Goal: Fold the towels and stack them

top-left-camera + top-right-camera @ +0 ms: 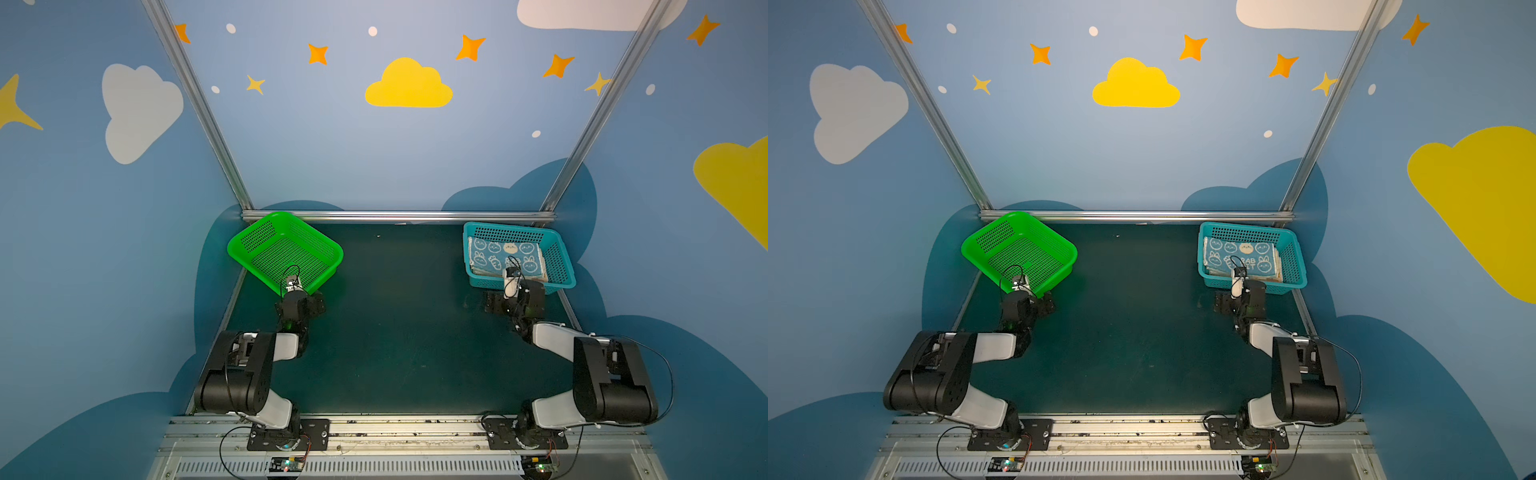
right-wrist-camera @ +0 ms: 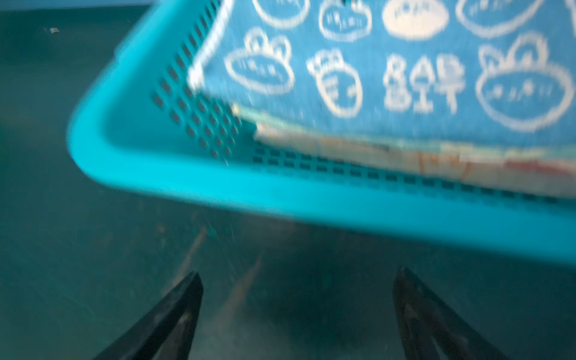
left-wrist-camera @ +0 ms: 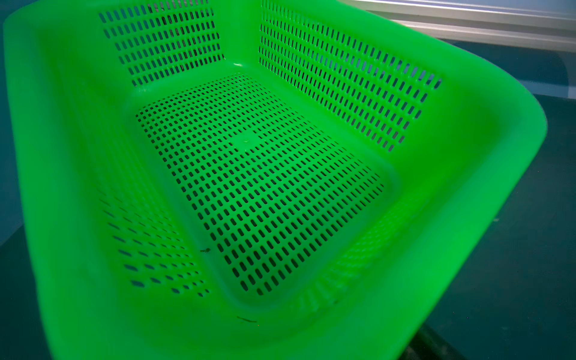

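In both top views the towels [image 1: 505, 257] lie as a flat pile inside the teal basket [image 1: 561, 266], at the far right of the dark surface [image 1: 395, 332]. The green basket [image 1: 249, 241] sits far left, turned at an angle, with nothing in it. The left pincer [image 1: 305, 301] hangs at that basket's near corner, jaws apart and holding nothing. The wide middle of the surface between the two baskets is bare and looks like the best room for spreading and folding. A metal rail [image 1: 395, 216] closes the far edge, and the booth walls hem in both sides.

The left wrist view shows only the green basket's perforated floor and walls, and no fingertips reach into the frame.

In the right wrist view, which is blurred, the right pincer [image 2: 297, 280] is spread wide and empty, low over the surface just short of the teal basket's near wall. The top blue towel [image 2: 374, 78] covers the pile, and pale and orange edges [image 2: 405, 162] peek out beneath it. These cloths look light, soft and limp, so one will likely sag when lifted, and terry may drag the layer below along. The exposed near corner seems the best place to pinch, taking one layer only. The reach must clear the basket rim first
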Robot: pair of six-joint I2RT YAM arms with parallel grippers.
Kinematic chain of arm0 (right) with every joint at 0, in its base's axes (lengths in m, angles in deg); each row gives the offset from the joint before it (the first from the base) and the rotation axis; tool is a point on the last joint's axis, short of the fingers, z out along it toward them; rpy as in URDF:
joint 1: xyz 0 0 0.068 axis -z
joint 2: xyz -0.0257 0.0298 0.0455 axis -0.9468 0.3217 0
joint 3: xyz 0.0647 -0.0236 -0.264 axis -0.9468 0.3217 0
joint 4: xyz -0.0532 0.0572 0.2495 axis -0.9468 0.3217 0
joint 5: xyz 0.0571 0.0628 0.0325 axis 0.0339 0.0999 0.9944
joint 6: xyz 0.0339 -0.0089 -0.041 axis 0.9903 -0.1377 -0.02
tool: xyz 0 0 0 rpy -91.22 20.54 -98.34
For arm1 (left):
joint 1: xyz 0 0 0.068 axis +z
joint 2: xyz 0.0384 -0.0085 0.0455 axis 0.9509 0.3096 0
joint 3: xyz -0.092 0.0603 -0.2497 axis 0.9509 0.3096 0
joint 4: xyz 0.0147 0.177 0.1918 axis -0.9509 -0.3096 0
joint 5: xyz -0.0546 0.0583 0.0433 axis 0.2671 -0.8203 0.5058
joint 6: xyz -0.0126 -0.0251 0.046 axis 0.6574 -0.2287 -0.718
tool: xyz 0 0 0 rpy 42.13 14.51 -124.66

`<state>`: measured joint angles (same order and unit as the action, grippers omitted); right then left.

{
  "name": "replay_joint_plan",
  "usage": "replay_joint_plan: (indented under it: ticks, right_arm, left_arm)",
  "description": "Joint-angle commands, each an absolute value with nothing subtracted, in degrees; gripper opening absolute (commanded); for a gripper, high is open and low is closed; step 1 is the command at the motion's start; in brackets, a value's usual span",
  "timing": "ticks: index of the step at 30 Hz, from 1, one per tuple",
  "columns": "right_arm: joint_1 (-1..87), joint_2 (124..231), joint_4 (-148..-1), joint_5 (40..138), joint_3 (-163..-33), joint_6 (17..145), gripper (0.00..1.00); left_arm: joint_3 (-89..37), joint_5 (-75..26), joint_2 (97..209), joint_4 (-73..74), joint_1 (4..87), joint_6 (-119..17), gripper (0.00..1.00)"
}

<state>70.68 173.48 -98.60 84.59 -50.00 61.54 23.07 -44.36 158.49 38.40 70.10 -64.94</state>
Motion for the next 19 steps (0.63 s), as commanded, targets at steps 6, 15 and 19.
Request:
replay_joint_plan:
  ticks: [6,15,19]
  right_arm:
    - [70.38,172.59,-96.74,86.14,-53.08,64.74,0.91]
    - [69.88,172.54,-96.78,85.34,-52.99,64.57,0.91]
    - [70.26,172.61,-96.78,85.90,-53.08,64.67,0.91]
  left_arm:
    - [22.23,-43.59,158.02,39.85,70.45,-65.13,1.00]
    - [22.01,-42.67,158.10,39.41,70.76,-64.99,1.00]
    - [21.97,-42.71,158.09,39.41,70.81,-65.04,1.00]
